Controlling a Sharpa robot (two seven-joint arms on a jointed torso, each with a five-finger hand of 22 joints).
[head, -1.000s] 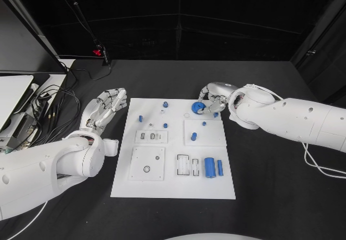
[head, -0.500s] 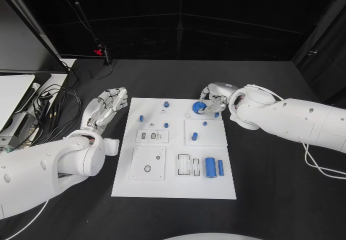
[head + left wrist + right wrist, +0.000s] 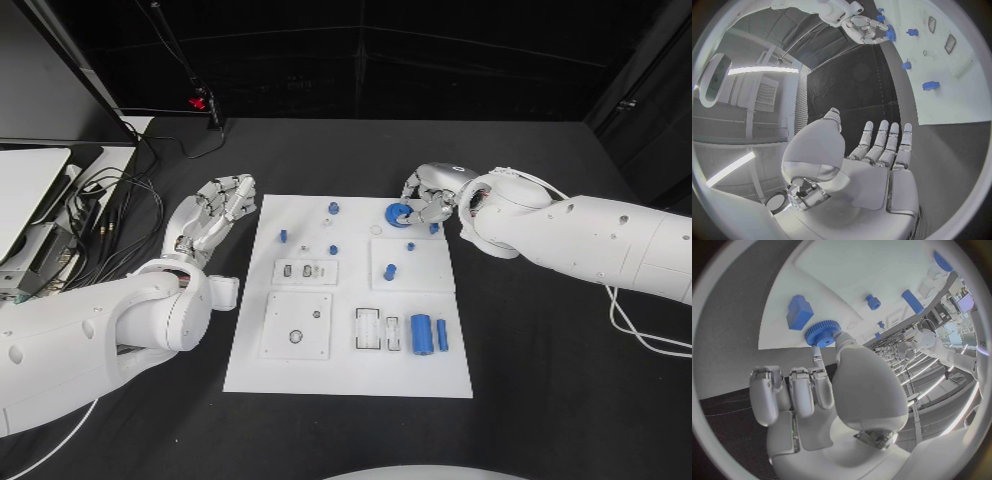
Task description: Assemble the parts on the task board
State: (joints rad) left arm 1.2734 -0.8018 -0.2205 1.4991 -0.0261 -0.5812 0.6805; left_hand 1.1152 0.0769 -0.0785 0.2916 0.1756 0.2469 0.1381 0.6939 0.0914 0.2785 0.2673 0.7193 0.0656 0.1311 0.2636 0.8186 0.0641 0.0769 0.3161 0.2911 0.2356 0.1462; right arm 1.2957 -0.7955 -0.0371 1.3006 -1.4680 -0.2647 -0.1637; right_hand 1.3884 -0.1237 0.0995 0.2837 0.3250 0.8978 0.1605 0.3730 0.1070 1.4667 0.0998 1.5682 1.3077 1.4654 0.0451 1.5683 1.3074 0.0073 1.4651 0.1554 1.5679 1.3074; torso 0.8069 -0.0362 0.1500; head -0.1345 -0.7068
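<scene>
The white task board (image 3: pixel 346 375) lies in the middle of the black table. At its far right corner my right hand (image 3: pixel 433 198) pinches a blue gear (image 3: pixel 397 213) between thumb and a finger, just over the board; the right wrist view shows the gear (image 3: pixel 822 333) at my fingertips (image 3: pixel 842 344). A blue block (image 3: pixel 799 312) lies beside it. Small blue pegs (image 3: pixel 332 208) (image 3: pixel 283 237) stand on the far half, and a blue cylinder (image 3: pixel 420 334) lies near the front. My left hand (image 3: pixel 214 213) lies open left of the board, fingers straight (image 3: pixel 879 145).
Cables and equipment (image 3: pixel 80 215) crowd the table's left edge beside my left arm. A stand with a red light (image 3: pixel 193 105) is at the back. White inset plates (image 3: pixel 296 326) (image 3: pixel 408 266) sit on the board.
</scene>
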